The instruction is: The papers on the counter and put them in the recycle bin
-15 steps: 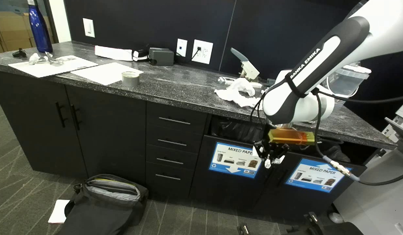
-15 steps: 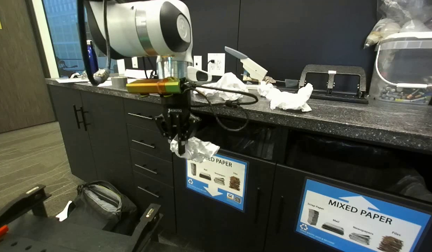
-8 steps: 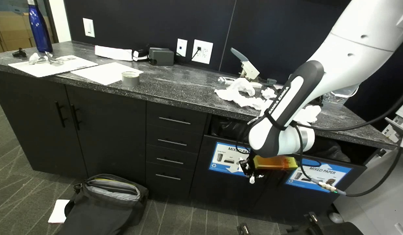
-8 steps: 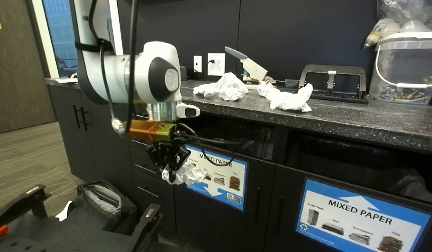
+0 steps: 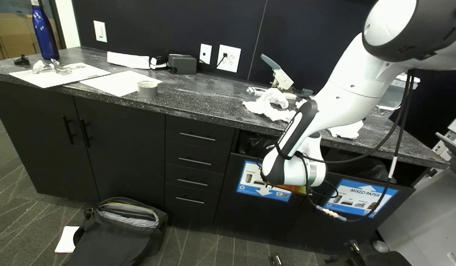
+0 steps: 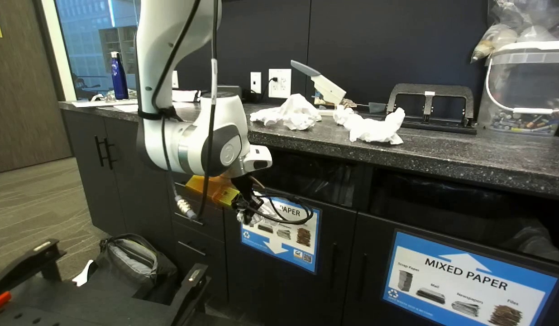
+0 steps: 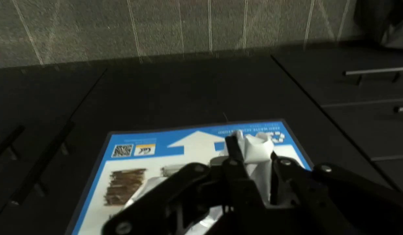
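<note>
My gripper [image 7: 253, 153] is shut on a crumpled white paper [image 7: 259, 151], which bulges past the fingertips and shows beside the jaws. It hangs low and tilted before a blue and white sign [image 6: 279, 240], beneath the counter [image 5: 213, 96]. In an exterior view the arm hides most of the hand. More crumpled papers lie on the counter: a spread wad [image 6: 290, 111] and another wad [image 6: 374, 127] to its right. The recycle bin shows as dark slots with plastic liners, one slot [image 6: 302, 174] just above the gripper and a wider slot [image 6: 442, 203] to its right.
The counter's front edge overhangs the slots. On top stand a stapler-like tool [image 6: 327, 88], a hole punch [image 6: 428, 106], a clear bucket [image 6: 528, 86], a tape roll [image 5: 147, 89] and flat sheets [image 5: 120, 82]. Door handles [image 6: 333, 265] stick out below. A bag [image 5: 120, 229] lies on the floor.
The gripper came down with the paper to below slot height, then shifted right in an exterior view and tilted towards the cabinet front. The wads on the counter have not moved.
</note>
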